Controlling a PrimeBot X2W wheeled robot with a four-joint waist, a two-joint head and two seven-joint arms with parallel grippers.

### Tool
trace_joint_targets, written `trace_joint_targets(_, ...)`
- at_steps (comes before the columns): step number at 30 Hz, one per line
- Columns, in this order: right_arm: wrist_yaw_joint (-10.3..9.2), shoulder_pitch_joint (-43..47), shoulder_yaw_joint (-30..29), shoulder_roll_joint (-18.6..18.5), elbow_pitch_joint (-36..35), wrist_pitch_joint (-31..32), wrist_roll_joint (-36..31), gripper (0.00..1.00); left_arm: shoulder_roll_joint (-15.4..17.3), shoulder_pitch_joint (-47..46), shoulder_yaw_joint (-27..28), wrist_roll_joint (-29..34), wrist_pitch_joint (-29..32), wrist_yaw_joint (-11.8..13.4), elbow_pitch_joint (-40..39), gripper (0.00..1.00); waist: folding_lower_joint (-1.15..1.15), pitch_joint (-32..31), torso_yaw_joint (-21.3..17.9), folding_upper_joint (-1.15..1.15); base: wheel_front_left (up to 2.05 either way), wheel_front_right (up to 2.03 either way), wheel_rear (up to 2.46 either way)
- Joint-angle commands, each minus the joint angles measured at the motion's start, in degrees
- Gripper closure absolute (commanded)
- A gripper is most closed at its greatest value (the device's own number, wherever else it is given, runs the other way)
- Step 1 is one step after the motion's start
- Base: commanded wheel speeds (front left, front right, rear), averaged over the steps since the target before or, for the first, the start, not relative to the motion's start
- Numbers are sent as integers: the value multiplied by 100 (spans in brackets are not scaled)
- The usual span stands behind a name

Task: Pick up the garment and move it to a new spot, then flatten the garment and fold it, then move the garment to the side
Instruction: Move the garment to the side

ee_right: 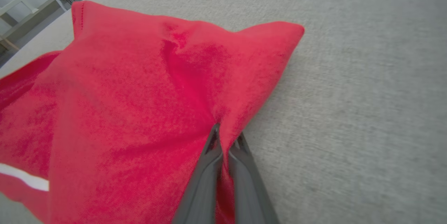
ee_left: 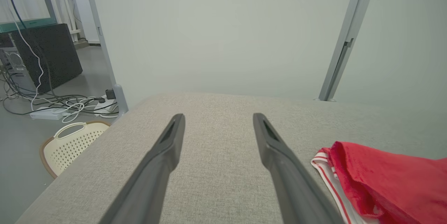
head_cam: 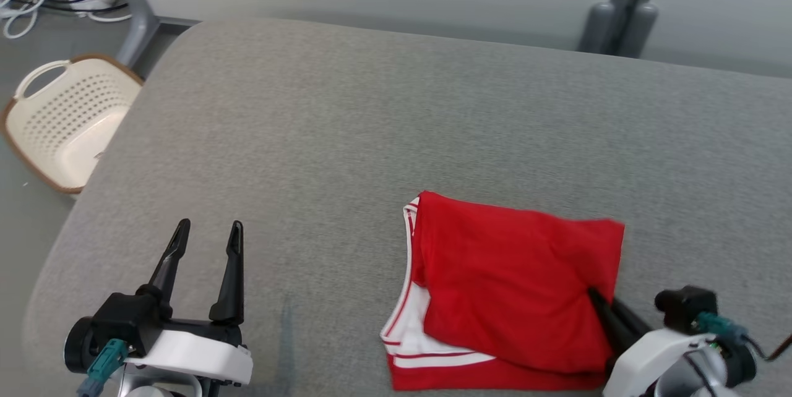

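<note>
The garment (head_cam: 513, 286) lies near right on the desk (head_cam: 371, 125), my right end effector (head_cam: 593, 294) at its near-right corner, my left end effector (head_cam: 209, 233) well to its left. A laundry basket (head_cam: 68, 119) stands on the floor (head_cam: 21, 230), left of the desk.

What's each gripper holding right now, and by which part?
Right gripper is shut on the red garment, pinching its top layer near the right edge. Left gripper is open, holding nothing.
</note>
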Motion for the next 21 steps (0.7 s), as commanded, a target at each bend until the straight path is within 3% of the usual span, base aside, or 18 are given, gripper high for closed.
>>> trace_joint_targets(1, -4, -137, -37, -137, -92, -136, -60, 100, 53, -24, 29, 45, -20, 9, -33, 0, 0, -1, -242, 0, 0, 0, 0)
trace_joint_targets(13, -4, -854, 372, -831, -202, -366, 8, 100, 195, -112, 102, 57, 37, 71, -291, 0, 0, 76, -1635, 0, 0, 0, 0)
trace_joint_targets(21, -4, -2117, 892, -1085, 149, -593, 353, 100, 404, -390, 24, 210, 269, 56, -693, 0, 0, 485, -2516, 0, 0, 0, 0)
